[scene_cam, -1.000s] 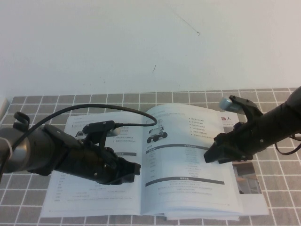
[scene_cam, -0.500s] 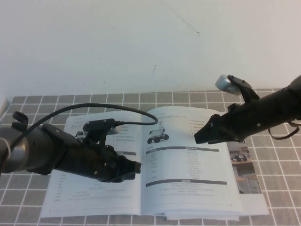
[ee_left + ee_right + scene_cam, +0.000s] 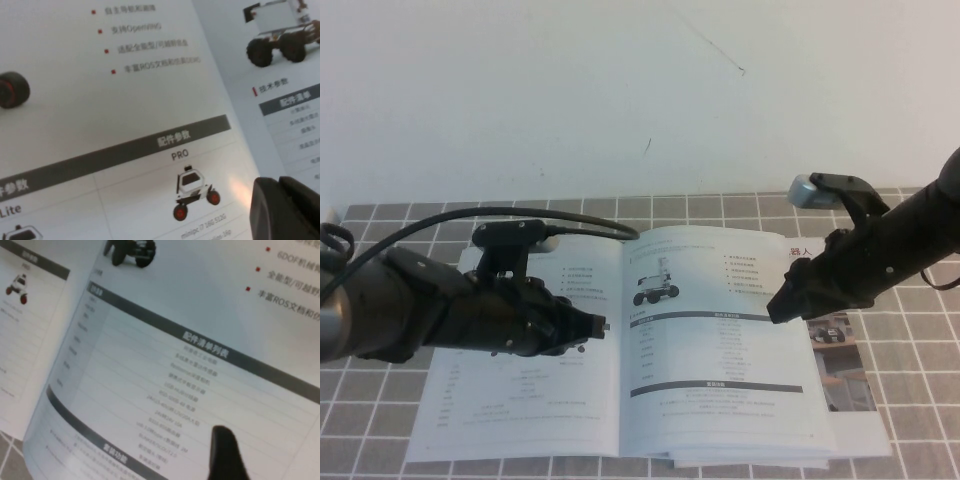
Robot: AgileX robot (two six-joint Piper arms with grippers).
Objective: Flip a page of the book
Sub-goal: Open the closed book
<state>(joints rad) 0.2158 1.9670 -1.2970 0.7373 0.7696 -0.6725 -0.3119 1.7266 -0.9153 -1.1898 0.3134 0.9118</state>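
The book (image 3: 520, 420) lies open on the checked cloth. Its right-hand sheet is the page (image 3: 720, 350), white with a small wheeled robot picture, bullet text and dark-bar tables, and it lies flat. My left gripper (image 3: 596, 327) hovers low over the left-hand sheet near the spine, with its fingers (image 3: 295, 210) pressed together and holding nothing. My right gripper (image 3: 781, 306) hangs open above the page's outer edge. In the right wrist view one finger (image 3: 225, 455) shows over the table text, and nothing is between the fingers.
Lower sheets with red characters and room photos (image 3: 840, 370) stick out past the page on the right. A black cable (image 3: 570, 215) arcs from the left wrist over the book. The grey checked cloth (image 3: 920, 400) meets a white wall (image 3: 620, 100) behind.
My right gripper rose off the page's edge, swung left over the page, then drew back right. My left gripper rose and slightly left. The page has stayed flat.
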